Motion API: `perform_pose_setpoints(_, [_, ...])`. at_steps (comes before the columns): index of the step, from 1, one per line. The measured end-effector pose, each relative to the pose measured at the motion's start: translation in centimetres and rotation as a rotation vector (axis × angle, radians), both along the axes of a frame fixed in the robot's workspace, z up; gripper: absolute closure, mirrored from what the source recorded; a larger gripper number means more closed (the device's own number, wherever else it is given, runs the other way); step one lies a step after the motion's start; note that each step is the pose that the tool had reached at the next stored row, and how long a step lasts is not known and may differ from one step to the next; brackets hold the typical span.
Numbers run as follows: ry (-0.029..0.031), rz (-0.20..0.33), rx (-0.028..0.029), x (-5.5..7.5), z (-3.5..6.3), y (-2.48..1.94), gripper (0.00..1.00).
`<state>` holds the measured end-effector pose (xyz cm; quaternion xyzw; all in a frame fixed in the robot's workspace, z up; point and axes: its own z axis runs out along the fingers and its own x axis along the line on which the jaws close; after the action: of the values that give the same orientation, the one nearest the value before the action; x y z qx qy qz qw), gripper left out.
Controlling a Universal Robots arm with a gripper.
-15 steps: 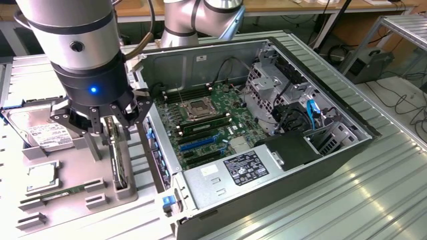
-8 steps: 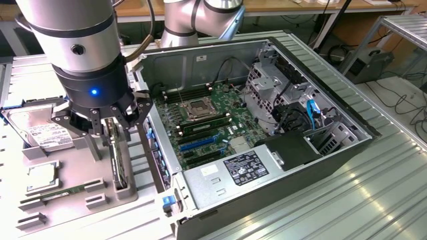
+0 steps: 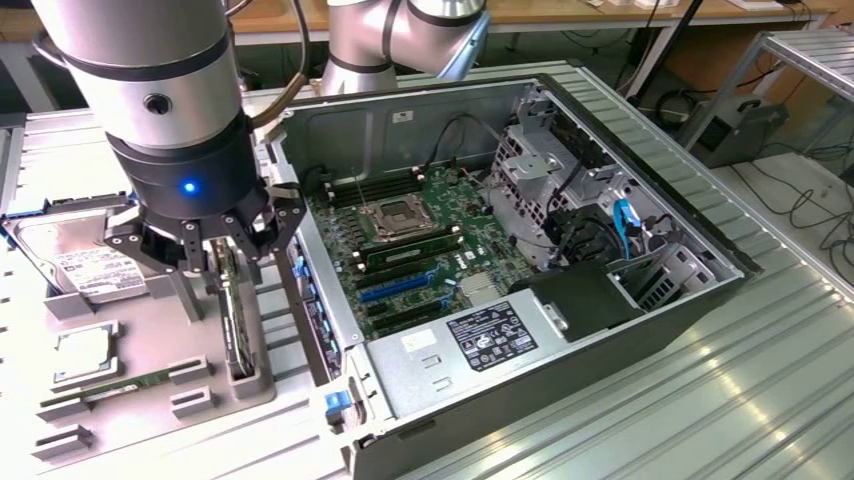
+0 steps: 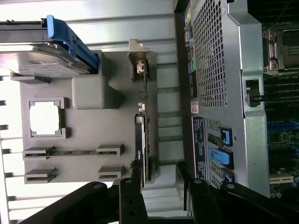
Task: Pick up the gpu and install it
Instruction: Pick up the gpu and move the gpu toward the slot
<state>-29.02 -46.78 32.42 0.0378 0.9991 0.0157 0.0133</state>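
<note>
Here's the gpu [image 3: 240, 335], a thin, dark card standing on its long edge in a slot of the gray holder tray [image 3: 134, 300], on the exterior view's left, just beside the open computer case [image 3: 400, 120]. In the wrist view the gpu [image 4: 141, 140] shows edge-on, a narrow black strip with small parts along it and a pale metal bracket [image 4: 137, 58] at its far end. The gripper [image 3: 230, 262] hangs right over the card's far half, low above the tray. Its black fingers [image 4: 132, 196] are only partly open, with the card's edge running into the gap between them, close beside one finger and well clear of the other. Nothing is clamped, and whether that near finger touches the card is hard to tell. Further left on the tray lie the hard drive [image 3: 74, 265] and the green memory stick [image 3: 127, 385]. Tray and case both sit on the ribbed metal table [image 3: 694, 400].
</note>
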Motion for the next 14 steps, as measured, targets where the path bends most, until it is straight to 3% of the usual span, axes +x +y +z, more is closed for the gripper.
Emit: perform_pose_setpoints(14, [0.0, 0.0, -0.0006, -0.01, -0.47, 0.0, 0.58])
